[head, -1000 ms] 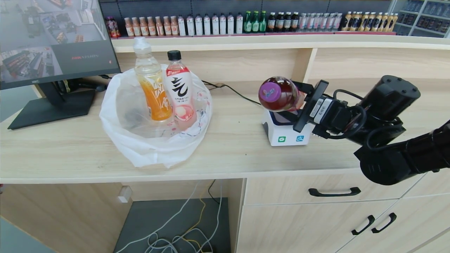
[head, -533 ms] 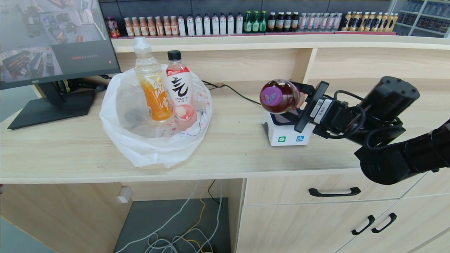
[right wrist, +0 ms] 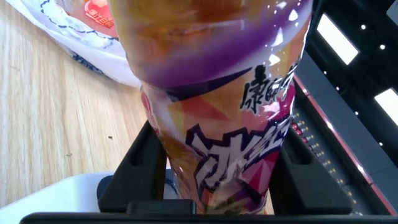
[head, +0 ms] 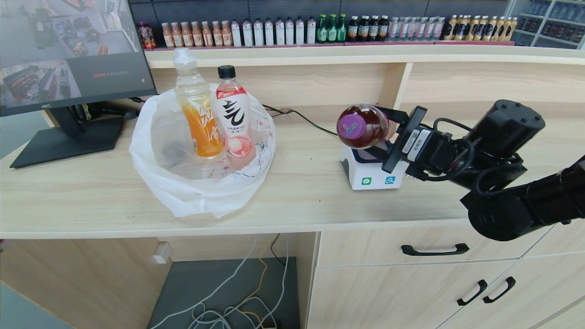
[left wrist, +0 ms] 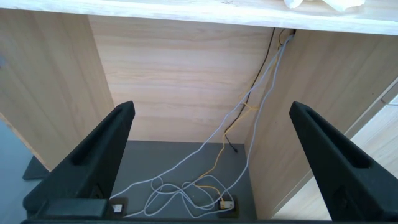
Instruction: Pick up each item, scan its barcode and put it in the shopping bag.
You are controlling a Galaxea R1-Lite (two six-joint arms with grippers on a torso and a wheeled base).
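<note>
Two bottles upright in the white shopping bag on the left part of the table: an orange drink bottle with a pale cap and, just beside it, a pink drink bottle with a black cap. Bag mouth wide open, its rim slumped around both.

Well apart to the right, a purple-capped bottle (dark reddish drink inside) off the table, lying sideways in the air, cap pointing toward the near edge of the table. Clamped round its body by the right gripper, one black finger on either side of the label. Held right over the white scanner, close above its slanted top (contact with it unclear). From the right wrist view, the same grasp: purple-capped bottle squeezed between the black fingers, shopping bag farther off on the wood.

Left gripper low, beneath the table edge, fingers spread wide with nothing between them. Beyond it, a wooden back panel and loose cables on a dark floor plate.

Left of the bag, a monitor on a black stand; along the back wall, a shelf lined with drinks.
</note>
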